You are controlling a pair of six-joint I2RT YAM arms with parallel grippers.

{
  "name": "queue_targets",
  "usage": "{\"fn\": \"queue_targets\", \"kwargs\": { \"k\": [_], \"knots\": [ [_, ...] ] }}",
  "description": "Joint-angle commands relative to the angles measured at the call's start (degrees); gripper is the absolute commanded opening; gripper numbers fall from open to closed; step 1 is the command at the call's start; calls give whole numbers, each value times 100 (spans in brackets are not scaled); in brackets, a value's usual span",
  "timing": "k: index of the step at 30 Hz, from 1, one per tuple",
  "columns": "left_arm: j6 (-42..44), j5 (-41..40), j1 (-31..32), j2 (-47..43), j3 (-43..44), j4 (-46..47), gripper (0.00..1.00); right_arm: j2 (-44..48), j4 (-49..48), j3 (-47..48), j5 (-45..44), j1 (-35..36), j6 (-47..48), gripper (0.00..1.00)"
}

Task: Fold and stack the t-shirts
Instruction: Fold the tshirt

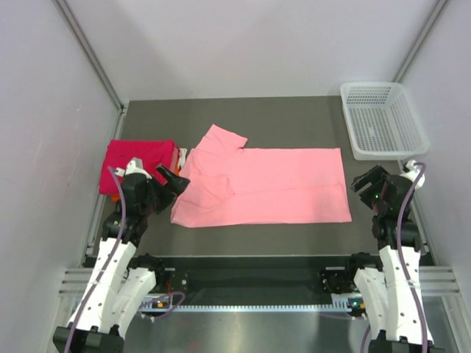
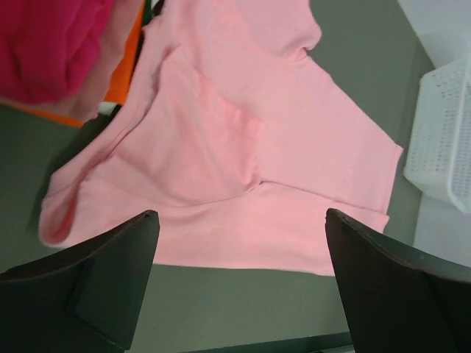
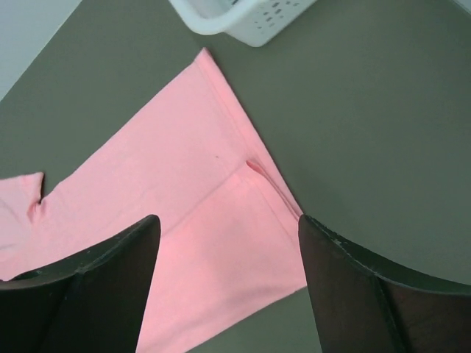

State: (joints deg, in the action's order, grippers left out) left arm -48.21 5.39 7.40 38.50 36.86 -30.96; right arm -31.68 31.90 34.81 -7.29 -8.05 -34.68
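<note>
At least three folded already, judging by the pile at the table's left edge: magenta-red t-shirt [image 1: 140,165] lying on a paler pink one, then orange t-shirt [image 2: 125,73]. Left to do: salmon-pink t-shirt [image 1: 265,187], spread across mid-table just beside that pile, seemingly folded once along its length, one sleeve poking out toward the back. Needs further folds into a rectangle, then placing on the pile. Hovering at either end, left gripper [image 1: 173,180] and right gripper [image 1: 362,184], both spread wide, gripping nothing.
</note>
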Motion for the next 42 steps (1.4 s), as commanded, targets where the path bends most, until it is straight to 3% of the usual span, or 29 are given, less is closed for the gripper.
{"fn": "queue_targets", "kwargs": {
  "k": [1, 7, 14, 17, 21, 25, 28, 35, 42],
  "knots": [
    [4, 374, 7, 393, 93, 791, 99, -478, -578, 307, 596, -21, 689, 75],
    [416, 603, 7, 2174, 742, 2160, 99, -1612, -1527, 685, 1537, 23, 971, 75],
    [857, 761, -2, 4313, 2008, 2611, 98, -2798, -1942, 1230, 2029, 199, 1095, 70],
    [839, 902, -2, 4999, 2386, 2832, 97, -3123, -1916, 1511, 1671, 672, 1261, 71],
    [1101, 1165, -2, 5885, 2834, 3051, 97, -3563, -1643, 2003, 329, 1472, 1647, 73],
    [1498, 1132, 7, 6685, 3929, 2414, 95, -3959, -1757, 2109, 70, 1596, 1736, 70],
    [1691, 965, 7, 7398, 4800, 1947, 85, -4188, -1801, 2162, 131, 1605, 1710, 65],
    [1946, 184, 33, 8401, 6130, 1787, 83, -4039, -2038, 1899, 219, 1605, 1648, 64],
    [2131, -64, 139, 9770, 8124, 514, 79, -3934, -2012, 1863, 131, 1605, 1631, 62]
  ]
}}
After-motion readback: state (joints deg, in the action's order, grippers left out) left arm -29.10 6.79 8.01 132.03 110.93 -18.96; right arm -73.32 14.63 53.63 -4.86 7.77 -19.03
